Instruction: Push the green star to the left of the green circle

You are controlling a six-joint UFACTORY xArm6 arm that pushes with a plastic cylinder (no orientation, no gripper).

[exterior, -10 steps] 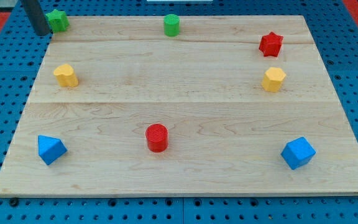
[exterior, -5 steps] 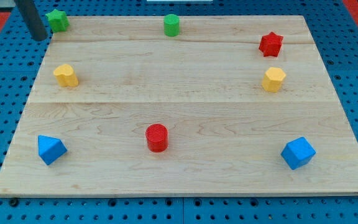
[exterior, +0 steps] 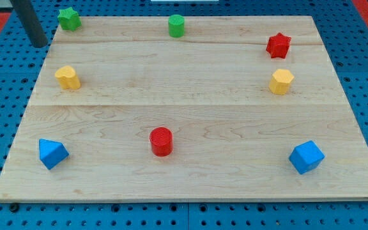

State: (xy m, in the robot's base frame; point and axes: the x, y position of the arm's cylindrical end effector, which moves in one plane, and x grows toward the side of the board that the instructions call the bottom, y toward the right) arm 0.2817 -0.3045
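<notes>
The green star [exterior: 69, 18] sits at the board's top left corner. The green circle [exterior: 176, 26] stands near the top edge, middle, well to the star's right. My tip [exterior: 39, 45] is off the board's left edge, below and left of the star, apart from it.
The wooden board [exterior: 190, 108] also holds a red star [exterior: 278, 45], a yellow hexagon [exterior: 281, 82], a yellow block [exterior: 68, 77], a red cylinder [exterior: 161, 141], a blue block [exterior: 52, 153] at bottom left and a blue cube [exterior: 306, 157] at bottom right.
The green star has shifted a little right and up along the top edge. My tip has moved down and slightly left, away from the star.
</notes>
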